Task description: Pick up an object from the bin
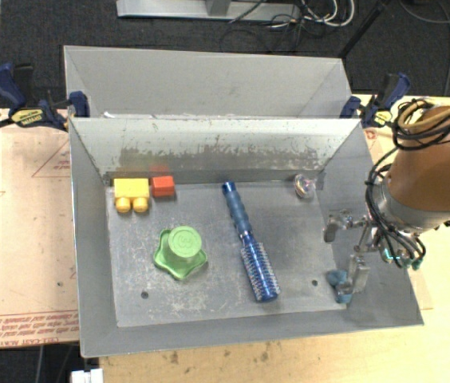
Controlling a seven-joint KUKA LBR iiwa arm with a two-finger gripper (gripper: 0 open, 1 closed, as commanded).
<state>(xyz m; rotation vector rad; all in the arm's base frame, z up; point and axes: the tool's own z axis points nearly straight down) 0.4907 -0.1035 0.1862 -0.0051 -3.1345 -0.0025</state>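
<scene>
Brush (pixel 249 244), blue, lies slanted in the middle of the bin (pixel 209 306), bristled end toward the front. We see the gripper (pixel 346 282) by the right wall, apart from it (spread or pressed together, we cannot tell). A green cup (pixel 181 252) sits left.

End effector (pixel 339 260) by bin's (pixel 209 146) right wall; blue hairbrush (pixel 249 246) mid-bin; green cup (pixel 181 252), perhaps, left.

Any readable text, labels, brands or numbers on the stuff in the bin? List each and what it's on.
No legible text on anything in the bin.
Green cup: any moulded mark on its top is too blurred to read.
Blue hairbrush, yellow block, red block: no print visible.
</scene>
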